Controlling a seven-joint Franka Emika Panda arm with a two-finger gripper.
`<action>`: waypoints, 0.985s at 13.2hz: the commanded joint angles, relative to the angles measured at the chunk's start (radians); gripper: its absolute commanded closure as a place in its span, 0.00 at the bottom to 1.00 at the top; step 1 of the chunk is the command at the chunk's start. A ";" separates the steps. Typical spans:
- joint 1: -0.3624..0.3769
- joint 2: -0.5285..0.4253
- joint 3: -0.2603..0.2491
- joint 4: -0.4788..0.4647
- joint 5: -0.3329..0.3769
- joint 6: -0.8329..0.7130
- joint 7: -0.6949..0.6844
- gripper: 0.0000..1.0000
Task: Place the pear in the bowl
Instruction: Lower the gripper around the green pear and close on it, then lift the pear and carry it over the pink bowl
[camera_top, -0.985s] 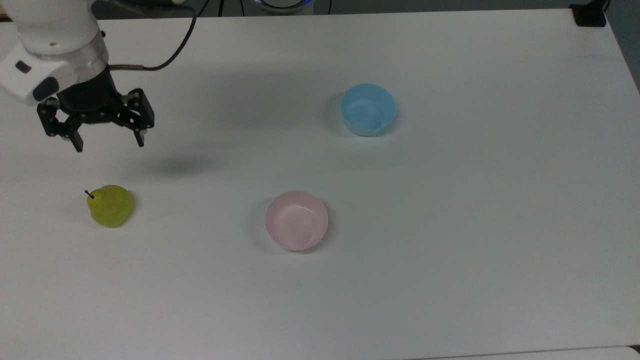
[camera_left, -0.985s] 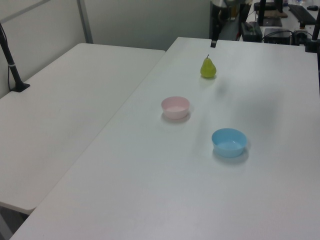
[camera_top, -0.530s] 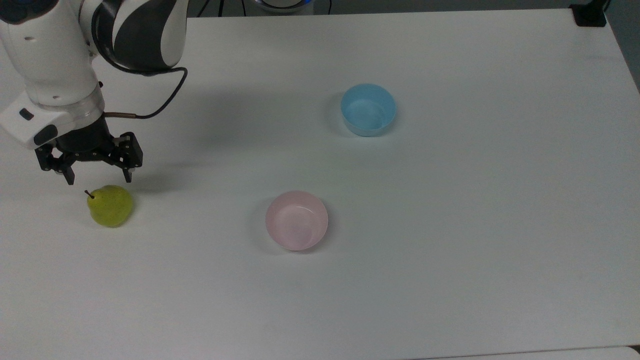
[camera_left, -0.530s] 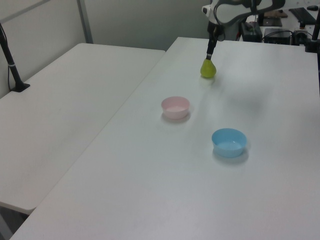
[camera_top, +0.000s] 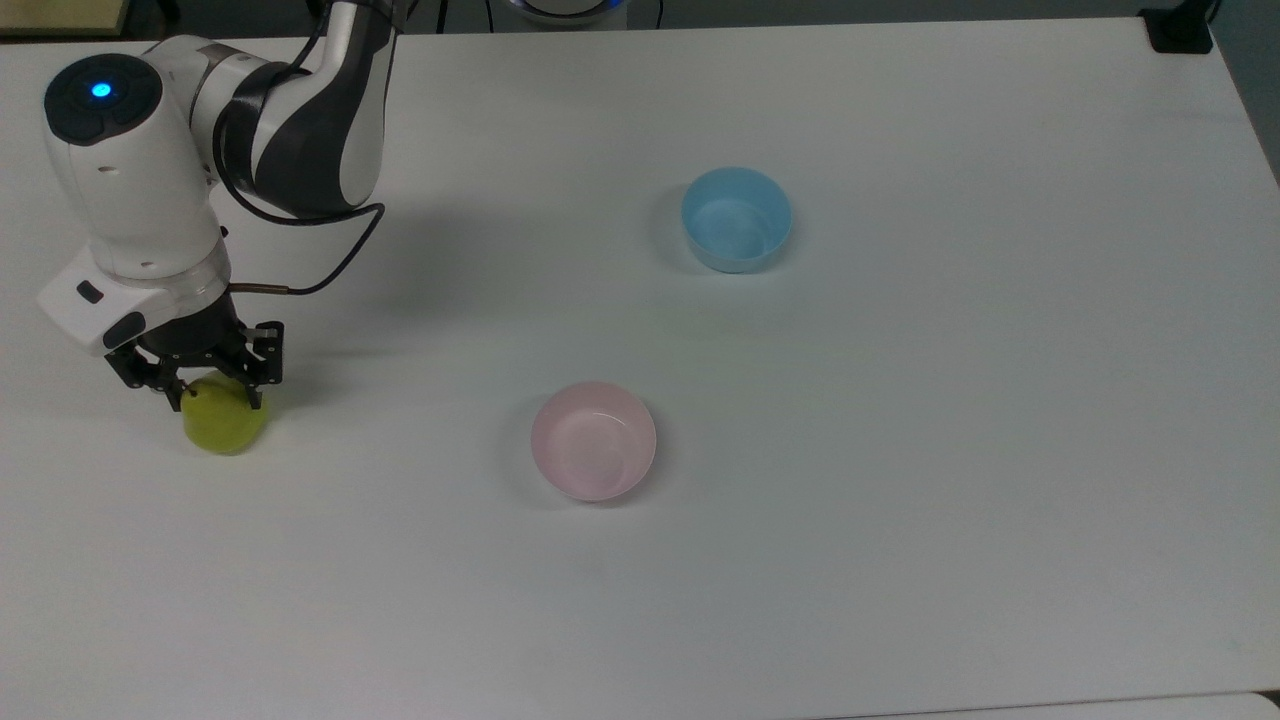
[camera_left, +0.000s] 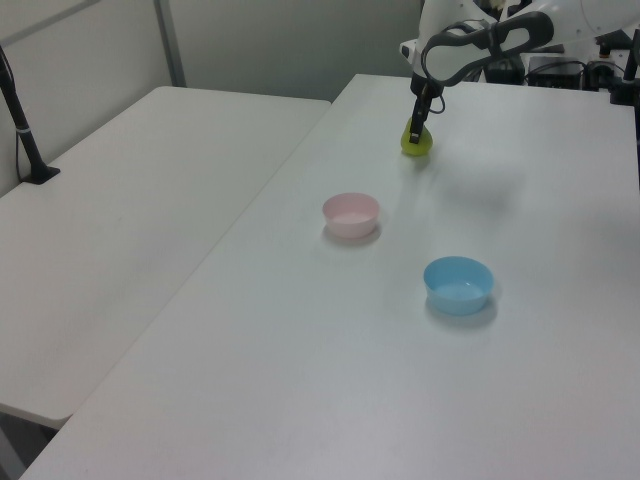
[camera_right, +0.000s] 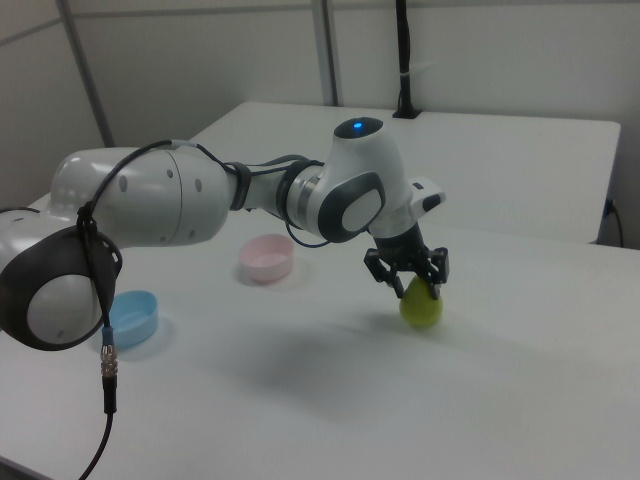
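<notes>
— Starting at the top view's left: where is the gripper (camera_top: 212, 398)?

— Near the left edge of the white table (camera_top: 900, 500), lowered over the pear (camera_top: 226, 424). Its two black fingers (camera_top: 258, 392) are spread and straddle the upper part of the fruit, one on each side. Whether the pads already touch the skin cannot be told.

— And the pear itself?

— It sits on the table, yellow-green, its top half covered by the gripper. In the right view the gripper (camera_right: 410, 287) caps the pear (camera_right: 421, 309) from above, and the rounded bottom rests on the table.

— Moving right, what follows?

— The pink bowl (camera_top: 593, 440), well apart from the pear, toward the middle of the table and nearer its front edge in the top view. It stands upright.

— Further right?

— The light blue bowl (camera_top: 737, 218), toward the back edge, apart from the pink one. In the left view the pink bowl (camera_left: 351, 214) lies between the pear (camera_left: 417, 144) and the blue bowl (camera_left: 458, 284).
</notes>
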 joint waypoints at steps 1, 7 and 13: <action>0.018 0.000 -0.016 -0.023 -0.016 0.044 0.058 0.43; 0.018 -0.004 -0.016 -0.034 -0.016 0.067 0.057 0.89; 0.024 -0.122 -0.005 -0.025 -0.008 -0.092 0.063 0.90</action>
